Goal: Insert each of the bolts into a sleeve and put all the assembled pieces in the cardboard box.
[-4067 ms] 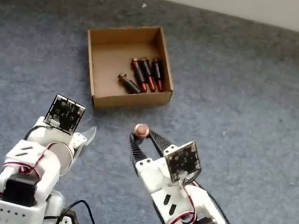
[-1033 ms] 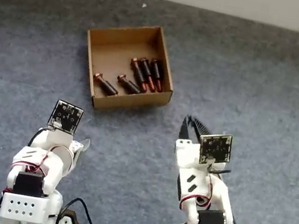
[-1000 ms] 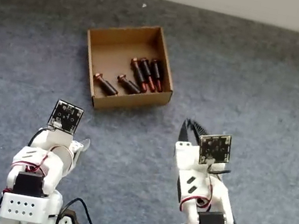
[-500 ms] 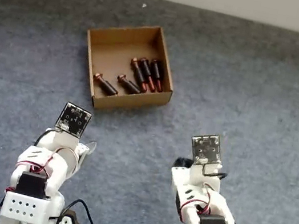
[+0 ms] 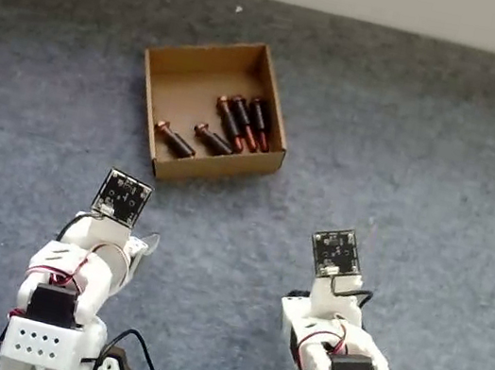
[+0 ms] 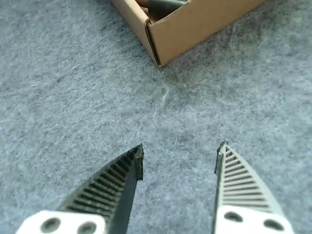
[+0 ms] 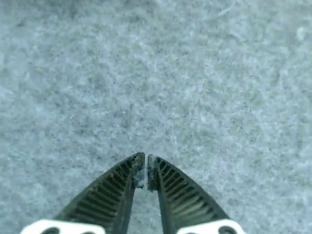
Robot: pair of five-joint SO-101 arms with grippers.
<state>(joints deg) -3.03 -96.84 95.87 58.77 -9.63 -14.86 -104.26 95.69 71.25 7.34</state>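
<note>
1. Since the earliest frame, the right arm (image 5: 335, 327) has drawn back from the cardboard box (image 5: 150, 101) to its own base, and the piece it carried then now lies in the box.
2. Five assembled pieces (image 5: 246, 122) rest on the box floor. Three lie side by side near the right wall and one lies just left of them.
3. Nearest the front wall, in the left half, lies the fifth piece (image 5: 175, 141).
4. Over the grey carpet (image 7: 219, 73), the right gripper (image 7: 146, 163) is clenched and empty, its black tips meeting.
5. By contrast, the left gripper (image 6: 180, 153) is released, its jaws standing wide apart above the carpet. A corner of the box lies near, ahead of the tips and apart from them.
6. From the high view, the left arm (image 5: 80, 261) sits folded at its base, in front of the box.
</note>
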